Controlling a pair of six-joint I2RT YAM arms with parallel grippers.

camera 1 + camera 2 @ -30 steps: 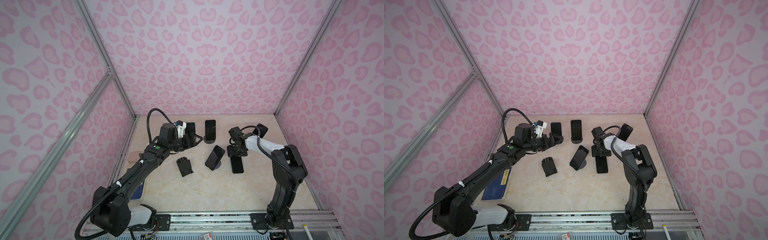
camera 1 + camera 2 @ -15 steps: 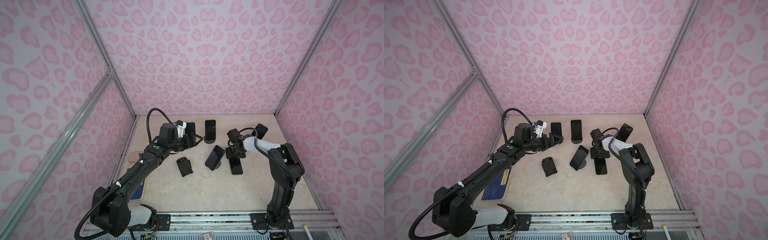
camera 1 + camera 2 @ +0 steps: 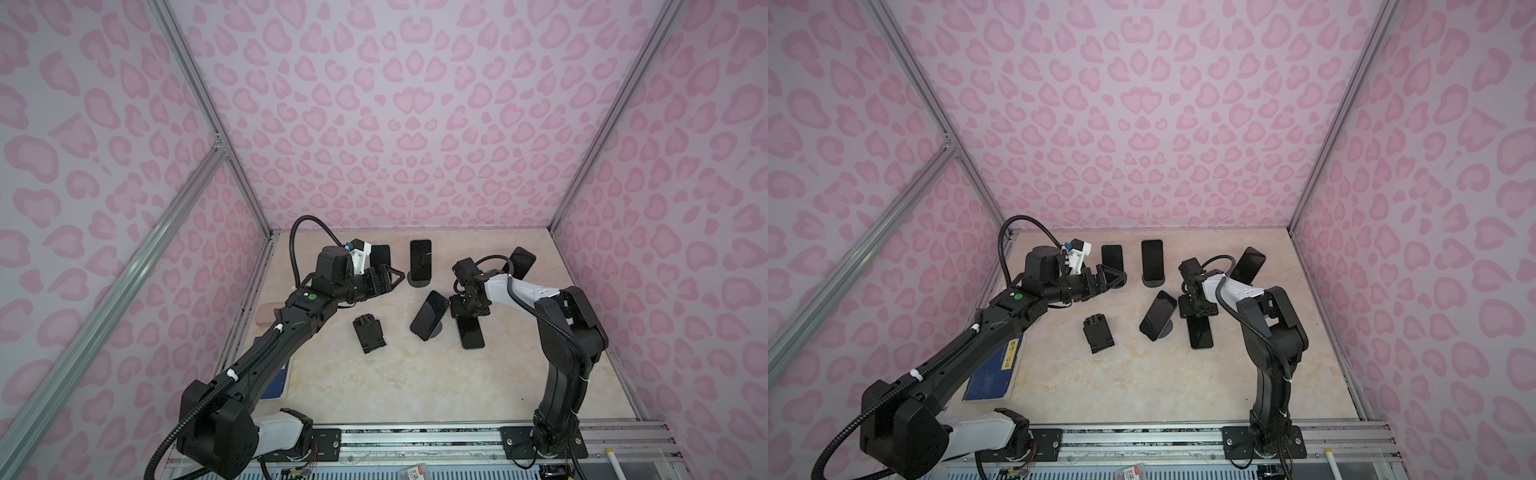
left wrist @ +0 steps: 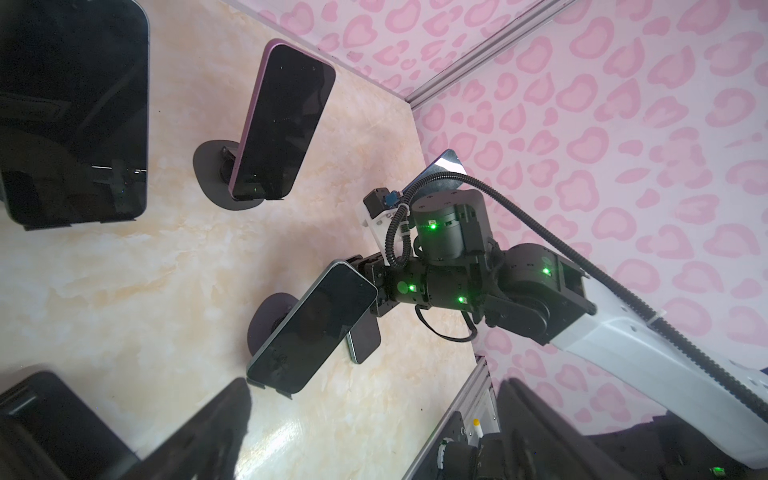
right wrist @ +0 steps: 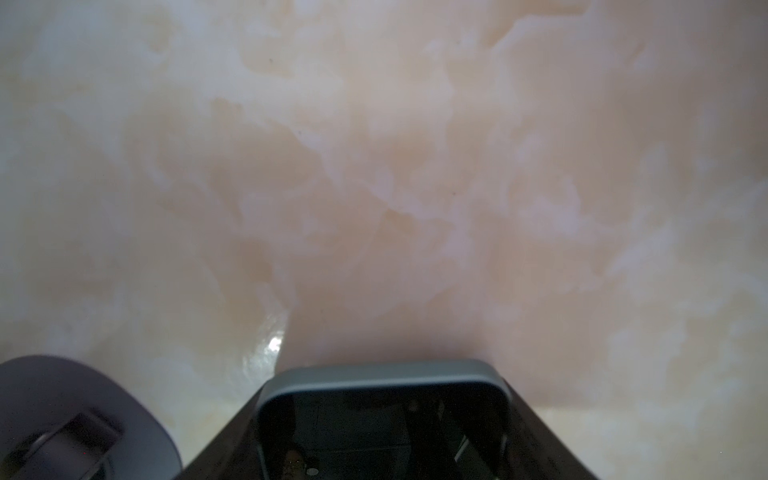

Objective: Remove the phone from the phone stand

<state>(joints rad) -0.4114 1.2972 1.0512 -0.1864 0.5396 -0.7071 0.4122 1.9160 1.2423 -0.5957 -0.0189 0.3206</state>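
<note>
Right gripper [image 3: 467,313] clamped on phone [image 3: 472,334], phone flat on table [image 3: 374,382] — left gripper [image 3: 395,277] spread wide, empty.

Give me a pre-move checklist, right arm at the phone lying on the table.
1. ok: flat phone lies on the table in both top views.
2. not ok: right claw is closed on its far end, release not yet done.
3. ok: left claw open, empty.
4. cannot tell: clearance between right claw and tilted phone beside it; looks tight.
5. ok: folding stand empty.
</note>
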